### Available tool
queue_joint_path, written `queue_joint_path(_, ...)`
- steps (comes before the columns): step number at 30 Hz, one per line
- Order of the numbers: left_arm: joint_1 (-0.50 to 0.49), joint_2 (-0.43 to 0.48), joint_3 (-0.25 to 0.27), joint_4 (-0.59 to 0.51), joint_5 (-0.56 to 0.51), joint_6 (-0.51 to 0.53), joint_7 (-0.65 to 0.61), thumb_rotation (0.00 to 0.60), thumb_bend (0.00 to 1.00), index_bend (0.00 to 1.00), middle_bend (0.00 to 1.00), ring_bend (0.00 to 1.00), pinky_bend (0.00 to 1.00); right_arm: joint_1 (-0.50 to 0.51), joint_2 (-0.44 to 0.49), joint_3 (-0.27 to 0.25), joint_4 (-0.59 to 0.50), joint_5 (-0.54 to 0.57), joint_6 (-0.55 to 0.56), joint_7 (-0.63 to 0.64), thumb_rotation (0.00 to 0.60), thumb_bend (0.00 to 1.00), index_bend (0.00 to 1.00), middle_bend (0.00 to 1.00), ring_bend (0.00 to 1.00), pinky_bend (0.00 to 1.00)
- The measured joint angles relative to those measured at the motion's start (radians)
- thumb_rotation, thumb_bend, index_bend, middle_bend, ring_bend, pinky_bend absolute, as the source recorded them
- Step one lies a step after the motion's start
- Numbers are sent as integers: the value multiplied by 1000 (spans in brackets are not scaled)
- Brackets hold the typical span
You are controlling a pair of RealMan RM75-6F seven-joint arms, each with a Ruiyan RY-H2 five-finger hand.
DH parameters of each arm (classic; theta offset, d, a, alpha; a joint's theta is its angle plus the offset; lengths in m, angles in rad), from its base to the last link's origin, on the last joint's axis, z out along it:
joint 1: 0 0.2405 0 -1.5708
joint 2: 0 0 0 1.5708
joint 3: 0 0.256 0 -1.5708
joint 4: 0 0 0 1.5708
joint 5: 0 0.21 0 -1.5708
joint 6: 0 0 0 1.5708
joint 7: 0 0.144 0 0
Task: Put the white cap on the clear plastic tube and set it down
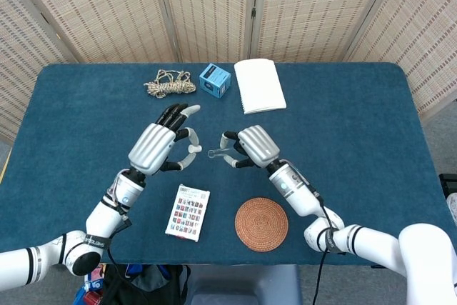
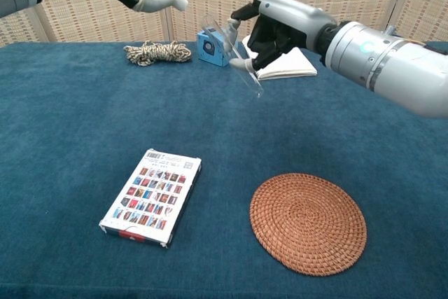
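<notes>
Nearest on the tabletop (image 2: 63,138): card pack (image 2: 151,197) and woven coaster (image 2: 308,222). Above them, right hand (image 1: 251,146) grips the clear plastic tube (image 2: 234,59), tilted. Left hand (image 1: 161,146) pinches the white cap (image 1: 194,149) just beside the tube mouth, apart.

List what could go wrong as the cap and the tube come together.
1. The right hand holds the clear tube tilted in mid-air by the fingertips; a push from the cap could make it slip or swing.
2. The left hand pinches the white cap at the fingertips, so it may drop onto the table.
3. The tube's open end is hard to see, so the cap may meet it off-centre.
</notes>
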Motion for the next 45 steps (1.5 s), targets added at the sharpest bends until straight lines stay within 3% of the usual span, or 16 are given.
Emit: queue_joint_path(45, -35, -34, 20, 13, -15, -20, 81, 600, 383, 546, 47, 0, 0, 44, -30, 6, 11, 37, -12, -14, 600, 773, 880, 1000, 1000, 1000)
